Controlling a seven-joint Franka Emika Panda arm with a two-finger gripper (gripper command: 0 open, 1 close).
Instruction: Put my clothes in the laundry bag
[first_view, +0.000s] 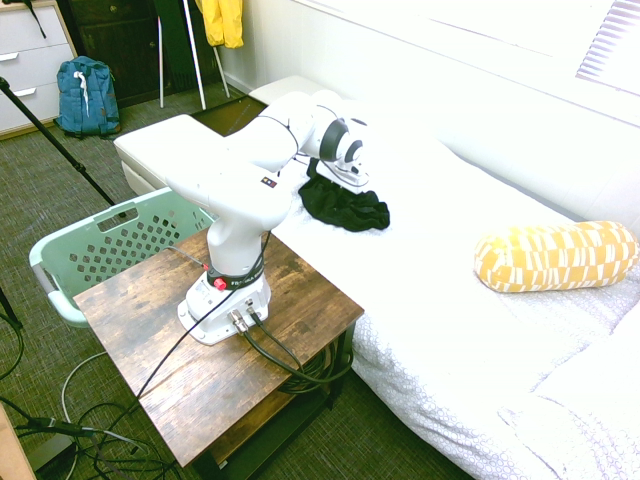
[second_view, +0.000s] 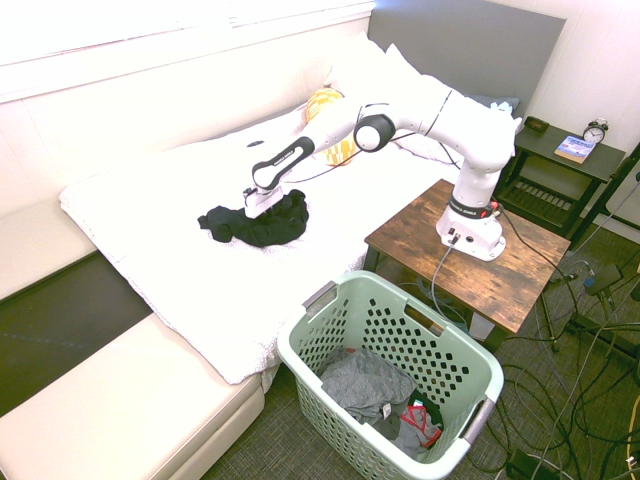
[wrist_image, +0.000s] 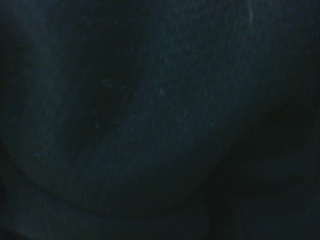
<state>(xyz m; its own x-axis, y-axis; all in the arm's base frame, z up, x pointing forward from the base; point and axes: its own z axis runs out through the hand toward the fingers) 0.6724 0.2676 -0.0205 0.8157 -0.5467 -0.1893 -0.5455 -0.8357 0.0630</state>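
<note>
in the second outside view, going left to right, we first meet the black garment (second_view: 258, 222) bunched on the white bed (second_view: 180, 270), with the gripper (second_view: 258, 203) pressed down into its top. the fingers are buried in the cloth, so we take them as closed together on the fabric; a pinch looks made, but most of the garment lies on the bed, so we judge the lift barely begun. the laundry basket (second_view: 480, 375) stands on the floor at about four o'clock from the garment, well apart, beside the wooden surface (second_view: 520, 270). it already holds some grey and reddish clothes, so what is left is lifting, carrying over the bed edge and dropping.

the wrist view is filled with dark blurred fabric (wrist_image: 150, 125) and tells us nothing of the hold. in the first outside view the gripper is seen on top of the garment, and the basket (first_view: 60, 262) is half covered.
</note>
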